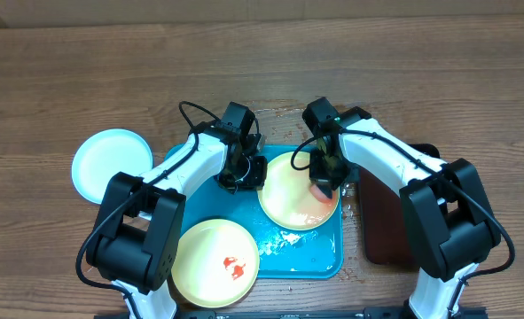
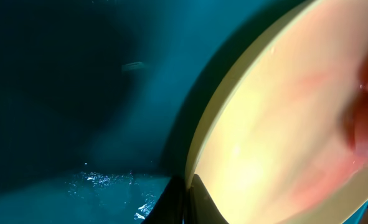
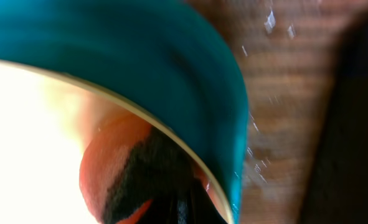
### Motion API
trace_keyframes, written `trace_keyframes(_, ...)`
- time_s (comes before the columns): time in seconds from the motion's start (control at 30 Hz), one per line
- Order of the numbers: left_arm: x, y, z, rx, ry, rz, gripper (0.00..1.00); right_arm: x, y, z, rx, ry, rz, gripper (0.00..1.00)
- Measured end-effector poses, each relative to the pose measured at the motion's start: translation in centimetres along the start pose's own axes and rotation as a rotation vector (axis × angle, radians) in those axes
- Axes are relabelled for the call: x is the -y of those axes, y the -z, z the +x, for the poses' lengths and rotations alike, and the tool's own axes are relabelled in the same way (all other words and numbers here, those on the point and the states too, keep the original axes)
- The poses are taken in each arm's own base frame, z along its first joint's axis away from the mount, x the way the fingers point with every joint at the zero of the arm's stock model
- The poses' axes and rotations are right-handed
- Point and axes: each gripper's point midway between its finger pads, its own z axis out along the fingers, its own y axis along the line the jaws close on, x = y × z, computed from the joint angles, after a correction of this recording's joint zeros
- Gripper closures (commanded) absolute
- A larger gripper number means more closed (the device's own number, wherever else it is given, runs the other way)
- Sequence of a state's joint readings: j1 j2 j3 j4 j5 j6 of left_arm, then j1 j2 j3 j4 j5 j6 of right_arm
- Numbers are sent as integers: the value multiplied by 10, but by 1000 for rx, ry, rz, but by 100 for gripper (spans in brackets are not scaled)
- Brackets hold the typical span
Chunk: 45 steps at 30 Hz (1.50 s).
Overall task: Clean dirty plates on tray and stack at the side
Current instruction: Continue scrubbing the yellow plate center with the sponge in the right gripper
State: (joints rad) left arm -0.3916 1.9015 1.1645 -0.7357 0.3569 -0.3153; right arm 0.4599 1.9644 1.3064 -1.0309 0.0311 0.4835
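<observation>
Three plates: one pale blue-white plate (image 1: 111, 164) on the table (image 1: 58, 71) left of the tray (image 1: 319, 259), one red-smeared yellow plate (image 1: 210, 261) overlapping the tray's lower-left corner, one yellow plate (image 1: 286, 202) on the tray. Left gripper (image 1: 246, 173) pinches that plate's left rim; right gripper (image 1: 324, 183) clamps one red sponge (image 1: 320, 193) against it. One dark tray (image 1: 386, 226) sits right of the tray.

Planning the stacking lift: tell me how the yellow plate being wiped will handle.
Likely slippery: water glistens on the tray around the yellow plate. Probably stiff and light: its thin rim holds shape in the left gripper.
</observation>
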Motion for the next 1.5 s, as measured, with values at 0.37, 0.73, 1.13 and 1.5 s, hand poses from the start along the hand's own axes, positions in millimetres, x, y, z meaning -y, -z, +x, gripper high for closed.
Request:
trace_keyframes(0.37,1,0,2,-7,0,5,96,-4,0,34,-183,195,-150,96)
trace_keyframes(0.73,-1,0,2,-6,2,-8,96,-43,2,40,-217,243,-404,96)
trace_keyframes(1.13,-3,0,1,-4,6,-11,96,-75,6,15,-126,204,-548,96)
trace_keyframes(1.5,-3,0,1,-3,5,-11,96,-57,16,7,-104,196,-398,96)
